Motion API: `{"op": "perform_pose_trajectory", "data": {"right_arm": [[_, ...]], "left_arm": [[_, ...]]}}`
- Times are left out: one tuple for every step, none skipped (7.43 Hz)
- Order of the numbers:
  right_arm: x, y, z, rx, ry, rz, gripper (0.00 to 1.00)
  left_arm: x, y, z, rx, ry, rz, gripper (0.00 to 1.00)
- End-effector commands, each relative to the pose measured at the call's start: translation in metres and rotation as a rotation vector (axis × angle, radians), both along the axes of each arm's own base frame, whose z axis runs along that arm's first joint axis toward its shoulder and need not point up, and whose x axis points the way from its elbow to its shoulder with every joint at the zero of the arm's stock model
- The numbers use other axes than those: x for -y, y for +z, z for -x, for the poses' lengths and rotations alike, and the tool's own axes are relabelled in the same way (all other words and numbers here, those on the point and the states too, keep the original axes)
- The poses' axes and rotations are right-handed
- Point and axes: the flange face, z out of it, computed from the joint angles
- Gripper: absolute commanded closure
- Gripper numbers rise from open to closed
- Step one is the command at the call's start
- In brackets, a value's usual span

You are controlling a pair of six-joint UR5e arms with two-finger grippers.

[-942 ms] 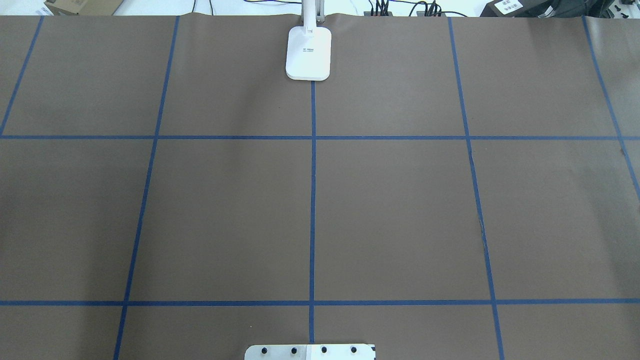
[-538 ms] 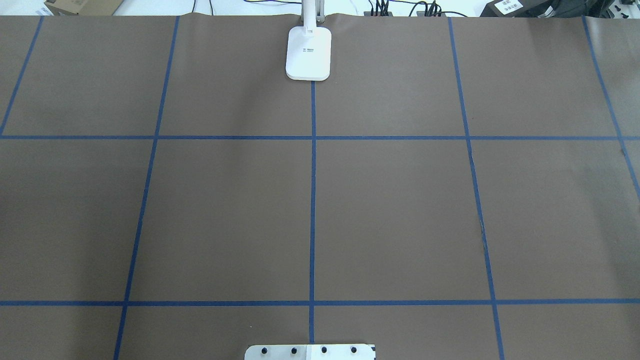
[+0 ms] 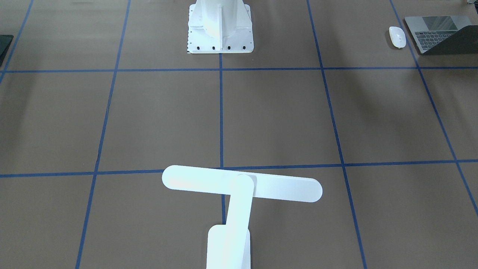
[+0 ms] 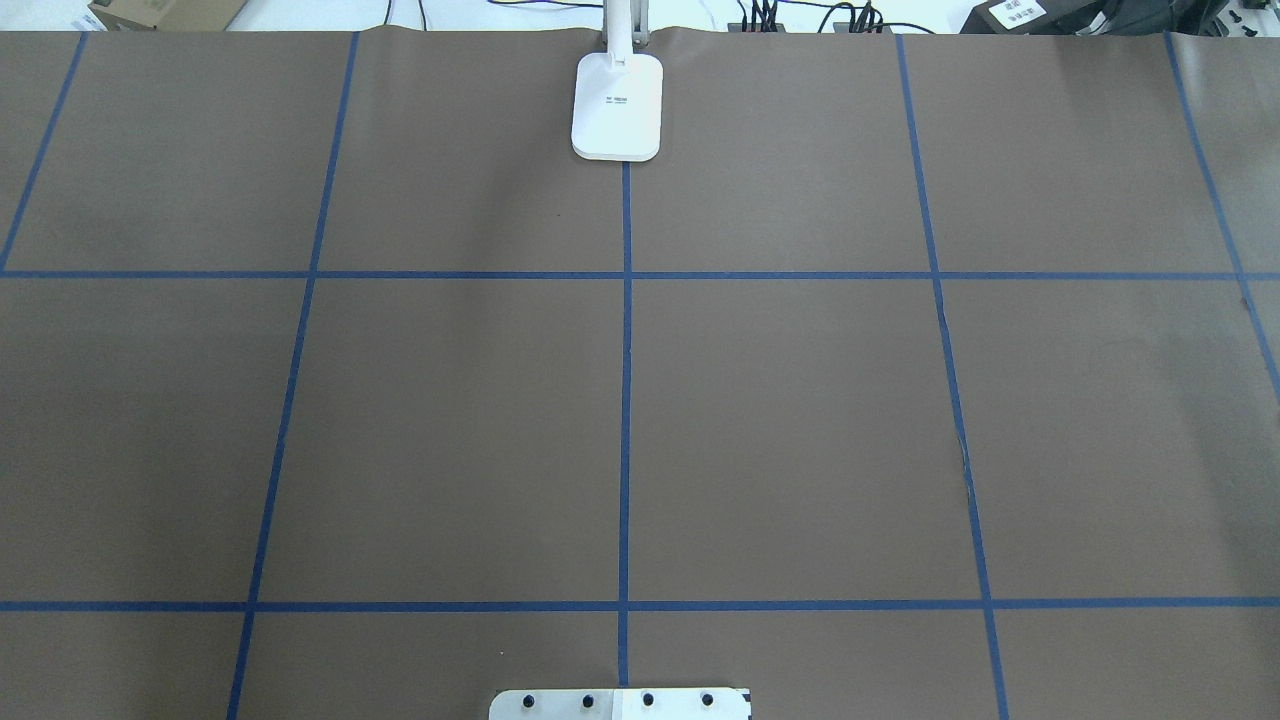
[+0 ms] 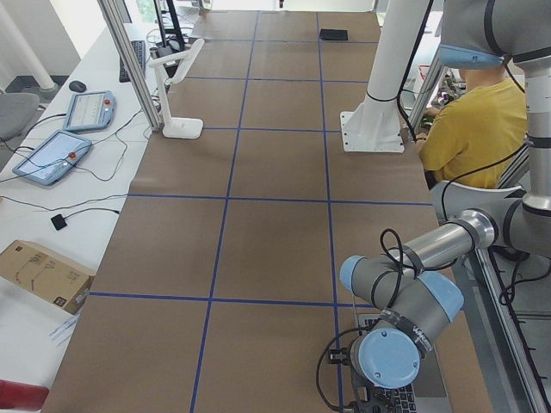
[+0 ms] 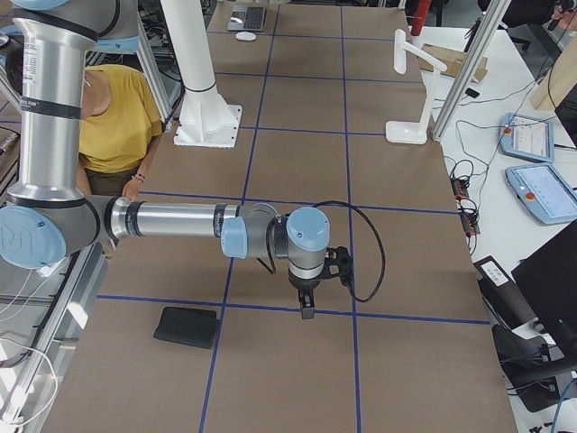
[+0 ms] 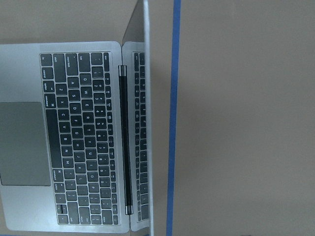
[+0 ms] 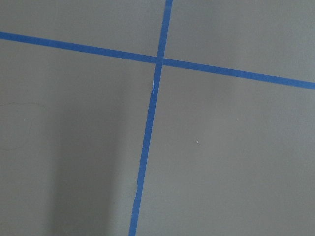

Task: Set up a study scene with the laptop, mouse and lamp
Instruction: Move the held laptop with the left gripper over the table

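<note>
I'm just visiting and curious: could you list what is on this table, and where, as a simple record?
laptop: open, near edge, robot's left end
mouse: just beside laptop, toward centre
lamp: upright, far edge, centre
black mat: flat, robot's right end
left arm: above laptop; jaws unclear
right gripper: points down over table; jaws unclear
</note>
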Motion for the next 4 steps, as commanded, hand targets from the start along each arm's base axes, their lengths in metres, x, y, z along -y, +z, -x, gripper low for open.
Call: {"op": "perform_pose_trajectory", "data": {"right_arm": [[-0.0002, -0.0001, 0.0, 0.0, 0.0, -0.001, 0.0], [-0.0002, -0.0001, 0.0, 0.0, 0.0, -0.001, 0.0], [-0.0002, -0.0001, 0.0, 0.0, 0.0, -0.001, 0.0], [-0.0003, 0.0006, 0.0, 0.0, 0.0, 0.001, 0.0]], "left_arm": [[-0.0065, 0.012, -0.0036, -0.012, 0.004, 0.019, 0.18], [-0.0079, 0.0157, -0.0049, -0.016, 0.006, 0.024, 0.26], [-0.0077, 0.0163, -0.0056, -0.017, 0.013, 0.02, 0.37], [-0.0077, 0.0163, -0.0056, -0.019, 0.025, 0.001, 0.56]]}}
